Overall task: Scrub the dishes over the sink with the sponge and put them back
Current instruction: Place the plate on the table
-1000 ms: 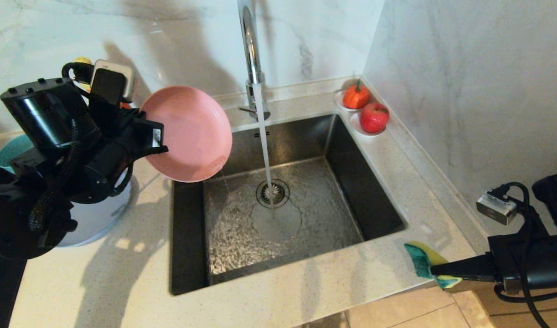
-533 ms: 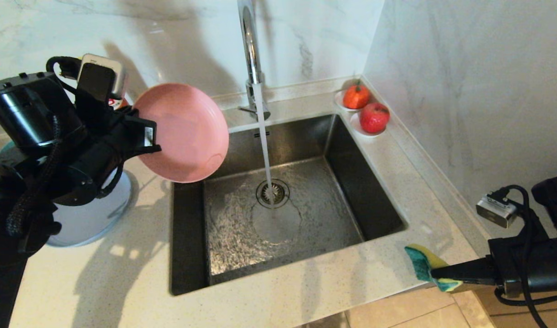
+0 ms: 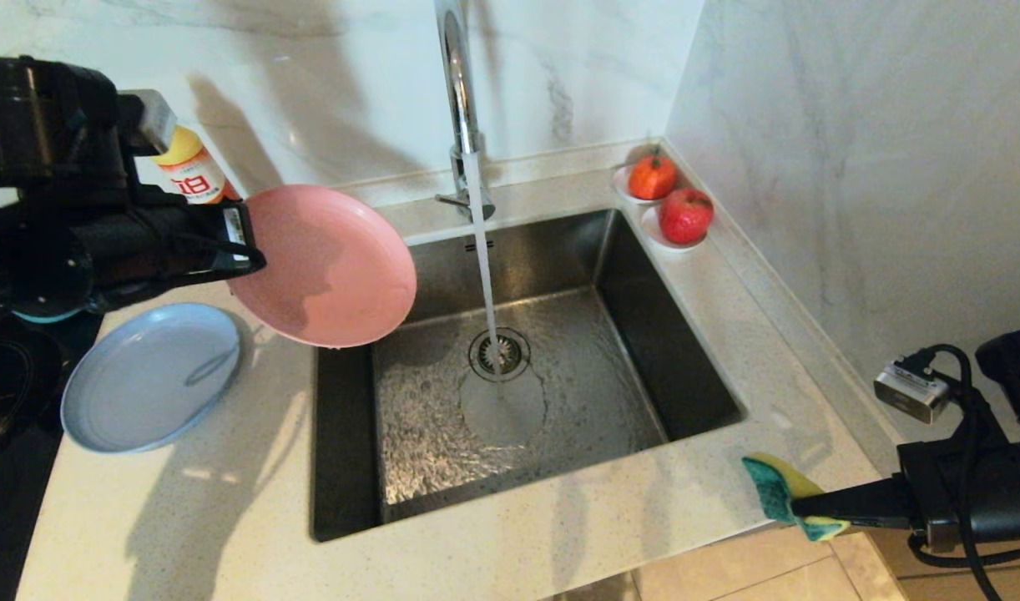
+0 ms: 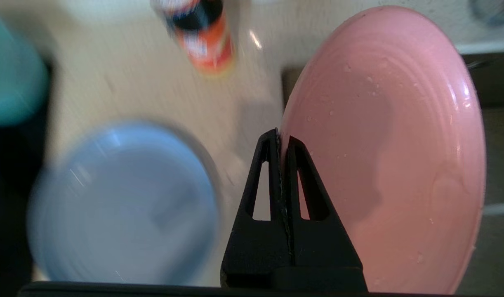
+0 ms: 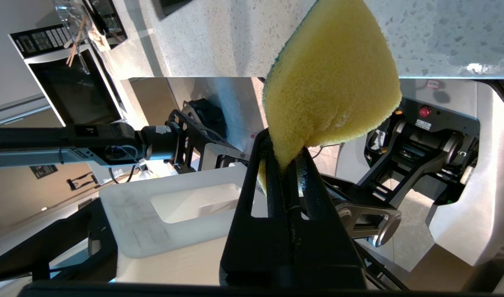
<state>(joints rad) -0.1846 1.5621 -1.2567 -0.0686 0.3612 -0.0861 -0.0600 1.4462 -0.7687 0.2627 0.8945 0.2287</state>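
Note:
My left gripper [image 3: 255,255] is shut on the rim of the wet pink plate [image 3: 330,267], which hangs tilted over the left rear corner of the sink [image 3: 610,392]. The wrist view shows the fingers pinching the pink plate [image 4: 392,144] at the left gripper [image 4: 281,138]. The pale blue plate [image 3: 147,376] lies flat on the counter left of the sink. The teal bowl [image 4: 12,78] stands further left. Water runs from the tap [image 3: 458,92] onto the drain. My right gripper [image 3: 798,507] hovers off the counter's front right corner, shut on the yellow-green sponge [image 3: 781,492], seen close as the sponge [image 5: 330,78].
A bottle with an orange label [image 3: 189,171] stands by the back wall behind the plates. Two saucers with red fruit [image 3: 669,200] sit in the rear right corner. A black hob [image 3: 9,392] borders the counter on the left. A marble wall closes the right side.
My left arm has shifted slightly left while rolling, so the pink plate now lies flatter and slightly further left. The pale blue plate has come into full view. The right arm has kept still.

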